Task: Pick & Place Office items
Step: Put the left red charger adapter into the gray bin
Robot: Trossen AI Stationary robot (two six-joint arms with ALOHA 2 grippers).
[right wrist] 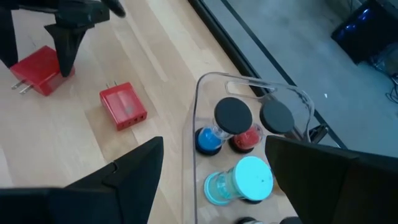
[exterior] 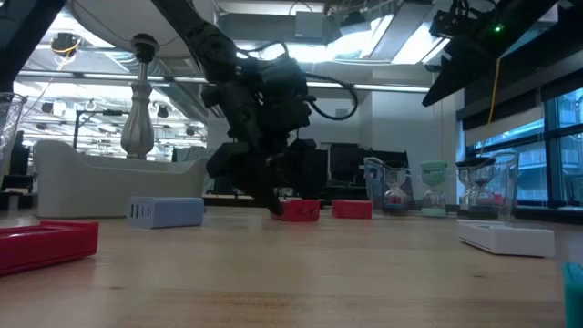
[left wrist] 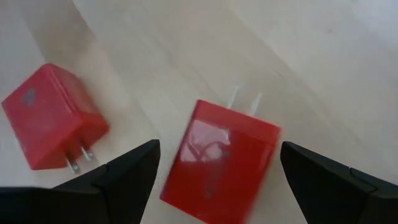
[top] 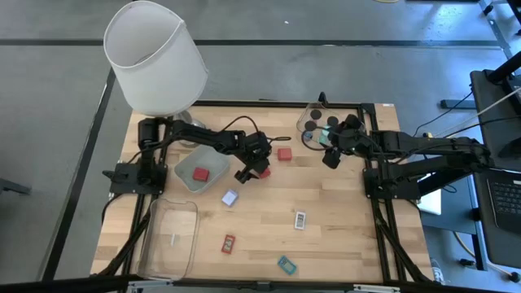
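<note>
Two red plug blocks lie flat on the wooden table. One (left wrist: 217, 165) lies between the fingers of my open left gripper (left wrist: 217, 149), its prongs (left wrist: 245, 102) pointing away; the fingers stand on either side with a gap to each. The gripper slants down over it near the table's middle (top: 251, 172). The other red block (top: 284, 154) lies just beyond it. My right gripper (right wrist: 214, 144) hangs open above a clear tray (right wrist: 202, 93) at the far right that holds small timers with dark round caps (right wrist: 233, 114). It holds nothing.
A white-shaded lamp (top: 155, 57) stands at the far left. A grey tray (top: 189, 181) with a red piece (top: 200, 174) sits left of centre, a clear tray (top: 171, 236) at the near left. Loose small items lie nearer: blue-white (top: 230, 198), white-labelled (top: 300, 219), red (top: 229, 243), teal (top: 286, 264).
</note>
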